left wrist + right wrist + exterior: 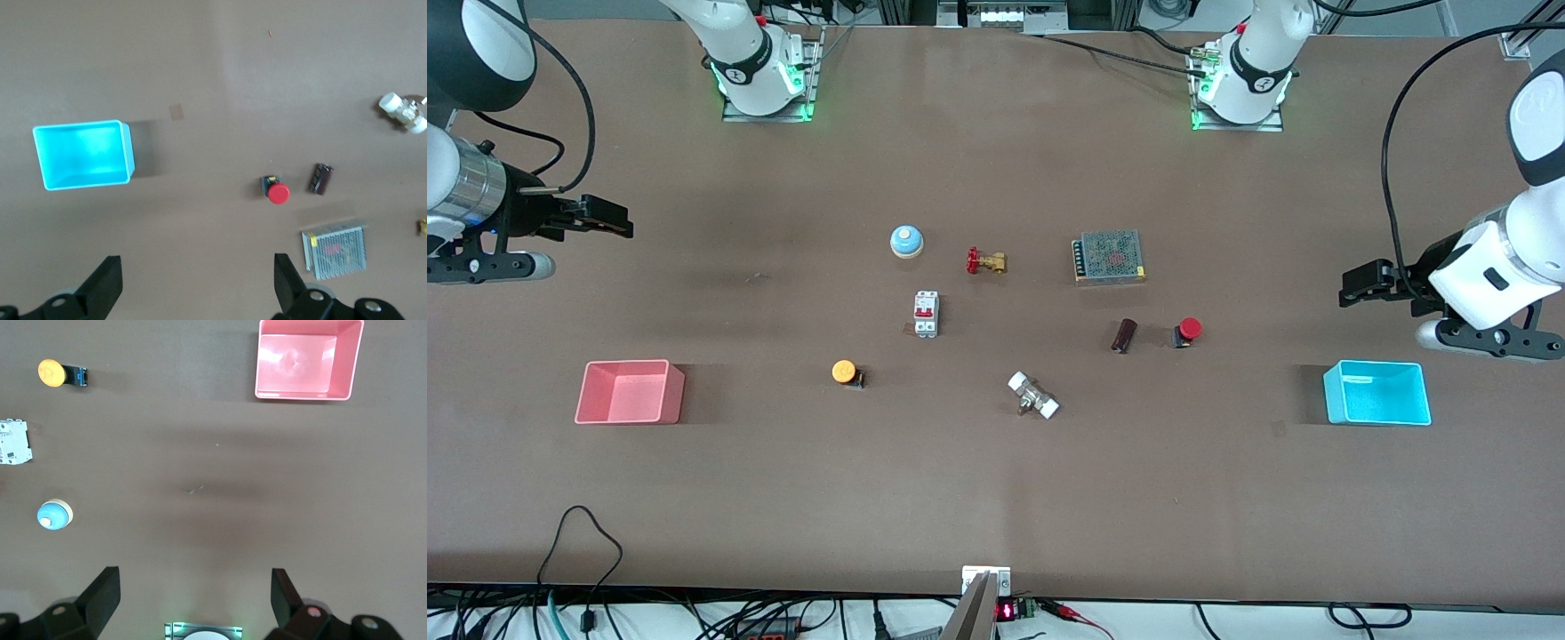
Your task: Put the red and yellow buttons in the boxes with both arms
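The red button [1187, 331] lies on the table toward the left arm's end, beside a dark cylinder; it also shows in the left wrist view [277, 192]. The orange-yellow button [845, 372] lies toward the right arm's end and shows in the right wrist view [53, 373]. The cyan box [1376, 393] [83, 154] stands empty at the left arm's end. The pink-red box [628, 392] [307, 359] stands empty at the right arm's end. My left gripper [1356, 289] [195, 283] is open and empty, up over bare table. My right gripper [609, 218] [193, 600] is open and empty, up over bare table.
A pale blue bell [906, 240], a brass valve with red handle [985, 261], a white breaker [926, 314], a metal mesh power supply [1110, 256], a dark cylinder [1124, 335] and a white-ended fitting [1033, 396] lie in the middle between the buttons.
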Robot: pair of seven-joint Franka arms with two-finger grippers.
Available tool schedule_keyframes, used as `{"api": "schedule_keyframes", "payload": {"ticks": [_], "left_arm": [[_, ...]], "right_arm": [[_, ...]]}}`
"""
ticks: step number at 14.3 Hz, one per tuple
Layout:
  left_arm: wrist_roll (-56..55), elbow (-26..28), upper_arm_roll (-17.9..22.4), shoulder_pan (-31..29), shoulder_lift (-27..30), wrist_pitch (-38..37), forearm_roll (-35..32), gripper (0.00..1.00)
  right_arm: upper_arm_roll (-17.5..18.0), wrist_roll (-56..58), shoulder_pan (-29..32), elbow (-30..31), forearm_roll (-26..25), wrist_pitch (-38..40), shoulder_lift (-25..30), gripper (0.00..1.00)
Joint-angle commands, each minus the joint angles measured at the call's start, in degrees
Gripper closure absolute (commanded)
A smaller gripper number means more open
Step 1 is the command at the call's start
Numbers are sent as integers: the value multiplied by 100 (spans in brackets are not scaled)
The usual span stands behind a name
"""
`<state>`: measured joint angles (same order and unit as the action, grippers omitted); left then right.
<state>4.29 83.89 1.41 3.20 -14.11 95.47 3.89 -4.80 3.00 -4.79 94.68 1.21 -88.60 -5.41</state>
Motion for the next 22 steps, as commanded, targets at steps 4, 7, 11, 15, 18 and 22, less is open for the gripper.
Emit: {"api": "schedule_keyframes", "payload": {"ticks": [4,7,11,15,18,22], "left_arm": [[125,2062,-1,-48,1499,885,-143,0],[107,1983,-18,31,1482,815,-739,0],[46,1833,-115,40,1402,446,-653,0],[-190,1762,-237,49,1227,394,-522,0],[-612,1640,-580,66,841,393,-171,0],[-1112,884,-984,136,-160,498,-178,0]], "right_arm": [[14,-63,-5,121,2,1,137,0],[14,-63,4,121,2,10,137,0],[23,-71,-14,148,29,-95,76,0],[31,-219,-250,121,29,-542,-188,0],[40,-423,-479,121,37,-1069,-460,0],[40,-493,-567,121,450,-1562,-855,0]]}}
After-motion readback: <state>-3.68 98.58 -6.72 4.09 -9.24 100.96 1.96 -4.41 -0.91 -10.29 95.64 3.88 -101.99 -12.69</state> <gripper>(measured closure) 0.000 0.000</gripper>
